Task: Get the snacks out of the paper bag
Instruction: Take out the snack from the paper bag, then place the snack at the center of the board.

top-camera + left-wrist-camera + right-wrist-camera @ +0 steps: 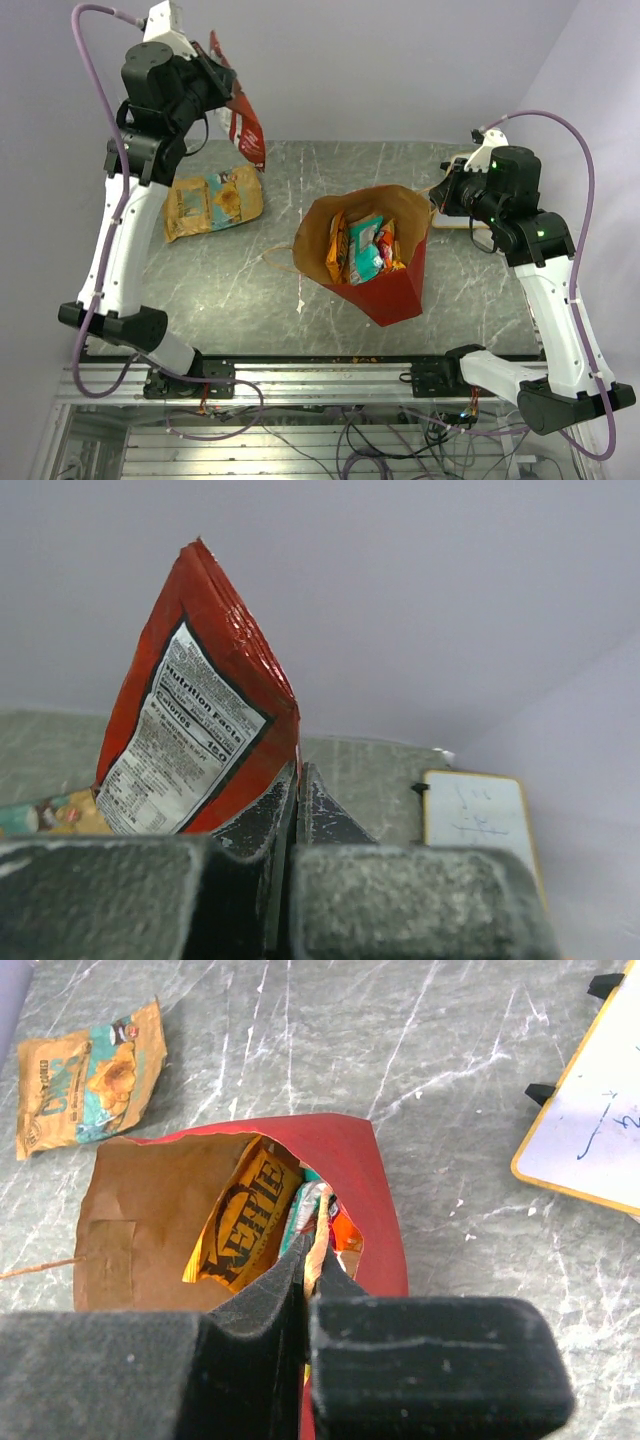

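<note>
Singly: paper bag (pixel 395 295), red packet (pixel 245 120), tan packet (pixel 212 203).

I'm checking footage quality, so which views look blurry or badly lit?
Top external: sharp, evenly lit, paper bag contents clear. Left wrist: jaws blurred up close, red packet label readable. Right wrist: jaws blurred too, orange chip bag lettering crisp.

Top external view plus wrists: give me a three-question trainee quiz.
1. True or false: the left hand holds a red crinkly packet in the air.
2. Where is the flat orange chip bag with dark lettering? A in the left hand; B inside the red paper carrier bag; C lying beside that bag.
3. How many packets lie on the grey marbled table outside the bag?
Key: 1 true; 2 B; 3 one, the tan-and-teal packet.
</note>
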